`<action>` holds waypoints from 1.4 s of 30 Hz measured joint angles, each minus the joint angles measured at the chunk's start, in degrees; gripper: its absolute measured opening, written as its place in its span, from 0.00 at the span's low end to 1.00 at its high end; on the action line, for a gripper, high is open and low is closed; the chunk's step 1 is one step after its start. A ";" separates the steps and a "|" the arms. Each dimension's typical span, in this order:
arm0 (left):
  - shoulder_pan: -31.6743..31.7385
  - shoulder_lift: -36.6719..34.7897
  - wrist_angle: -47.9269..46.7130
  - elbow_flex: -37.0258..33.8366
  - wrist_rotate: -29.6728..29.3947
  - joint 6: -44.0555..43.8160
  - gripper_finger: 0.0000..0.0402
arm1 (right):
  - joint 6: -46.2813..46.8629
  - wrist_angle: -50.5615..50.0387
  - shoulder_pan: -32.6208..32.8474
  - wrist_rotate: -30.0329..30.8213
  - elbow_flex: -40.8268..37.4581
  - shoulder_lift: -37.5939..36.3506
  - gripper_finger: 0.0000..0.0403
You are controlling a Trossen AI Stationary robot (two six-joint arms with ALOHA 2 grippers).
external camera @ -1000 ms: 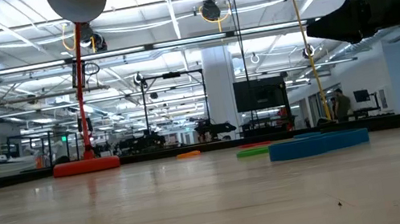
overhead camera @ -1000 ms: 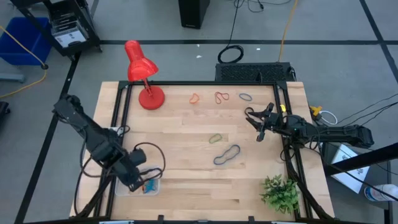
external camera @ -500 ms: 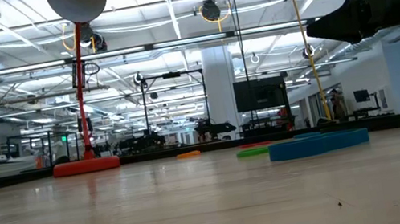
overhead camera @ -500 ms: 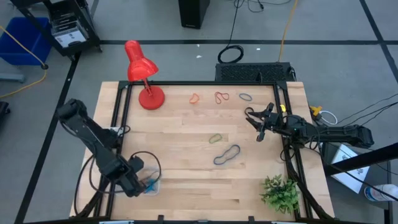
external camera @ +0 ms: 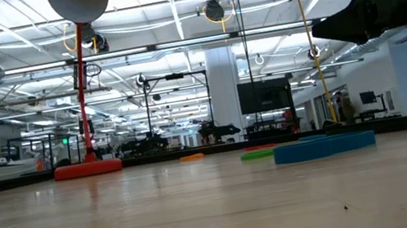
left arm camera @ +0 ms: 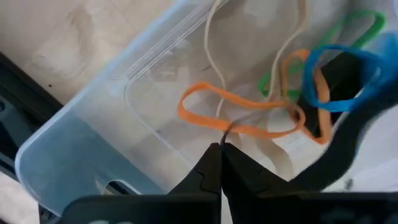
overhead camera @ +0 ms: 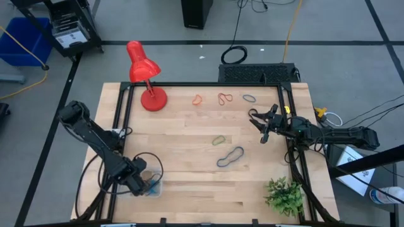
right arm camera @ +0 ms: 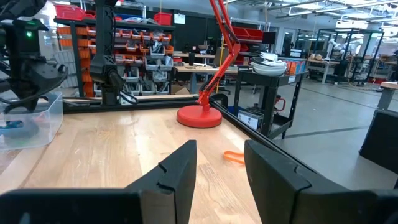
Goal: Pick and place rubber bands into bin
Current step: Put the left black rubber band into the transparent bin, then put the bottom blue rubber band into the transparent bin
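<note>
The clear bin [overhead camera: 153,191] sits at the table's near left corner. It holds orange [left arm camera: 205,102], blue [left arm camera: 329,102], green [left arm camera: 360,25] and tan bands. My left gripper [left arm camera: 221,148] is shut just above the bin's floor, with a short dark strand [left arm camera: 227,128] at its tips. My right gripper [overhead camera: 260,128] is open and empty above the table's right side. Orange [overhead camera: 197,99], red [overhead camera: 225,98], dark [overhead camera: 250,98], green [overhead camera: 219,140] and blue [overhead camera: 230,157] bands lie flat on the wood. My left gripper pinches a thin dark band strand [left arm camera: 227,128] at its fingertips, coming from above into the bin [left arm camera: 93,93]. Only a short piece shows past the tips. I cannot tell how the remainder of the band hangs.
A red desk lamp [overhead camera: 146,79] stands at the far left. A green plant [overhead camera: 284,195] stands at the near right corner. A thick black cable loop [overhead camera: 151,165] hangs beside my left wrist. Black frame rails [overhead camera: 120,120] run along the table's sides.
My left arm has swung a little toward the table's left and near edges, and its gripper has stayed over the bin. The cable loop at its wrist has followed.
</note>
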 joint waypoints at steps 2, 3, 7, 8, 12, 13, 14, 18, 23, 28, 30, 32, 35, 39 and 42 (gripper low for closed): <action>0.00 0.00 0.03 0.02 -0.37 0.00 0.01 | -0.05 0.00 0.00 -0.01 0.00 -0.02 0.32; -0.02 0.00 0.02 0.02 -0.70 -0.01 0.02 | -0.05 0.00 0.00 -0.01 0.01 0.01 0.32; 0.11 0.00 0.01 0.02 -2.66 0.00 0.08 | -0.11 0.00 0.00 -0.01 0.00 -0.01 0.32; 0.24 0.00 0.03 0.02 -2.90 0.02 0.10 | -0.13 0.00 0.00 -0.01 0.01 0.00 0.32; 0.87 0.00 0.01 0.02 -3.16 0.84 0.16 | -0.13 0.00 0.00 -0.01 0.00 -0.02 0.32; 1.00 0.00 0.01 0.02 -3.16 1.41 0.17 | -0.13 0.00 0.00 -0.01 0.00 0.01 0.32; 1.23 0.00 -0.01 0.02 -3.16 1.63 0.18 | -0.13 0.00 0.00 -0.01 0.01 -0.01 0.32; 2.03 0.00 -0.01 0.02 -3.14 1.60 0.21 | -0.15 0.00 0.00 -0.01 0.01 -0.01 0.32; 2.87 0.00 -0.02 0.02 -3.14 1.65 0.25 | -0.15 0.00 0.00 -0.01 0.00 -0.02 0.32; 3.04 -0.02 -0.03 0.02 -3.12 4.56 0.33 | -0.17 0.00 0.00 -0.01 0.01 -0.01 0.32; 2.99 -0.03 -0.01 0.02 -3.11 4.77 0.35 | -0.17 0.00 0.00 -0.01 0.02 0.01 0.32; 3.00 -0.03 -0.01 0.02 -3.10 4.79 0.37 | -0.17 0.00 0.00 -0.01 0.02 -0.02 0.32; 3.00 -0.03 0.09 0.02 -3.10 4.52 0.37 | -0.17 0.00 0.00 -0.01 0.01 -0.01 0.32; 3.00 -0.03 1.75 0.04 -3.12 5.08 0.37 | -0.17 0.00 0.00 -0.01 0.01 0.00 0.32; 3.00 -0.03 1.63 0.04 -3.14 6.87 0.37 | 0.00 0.03 0.00 -0.04 0.00 0.00 0.32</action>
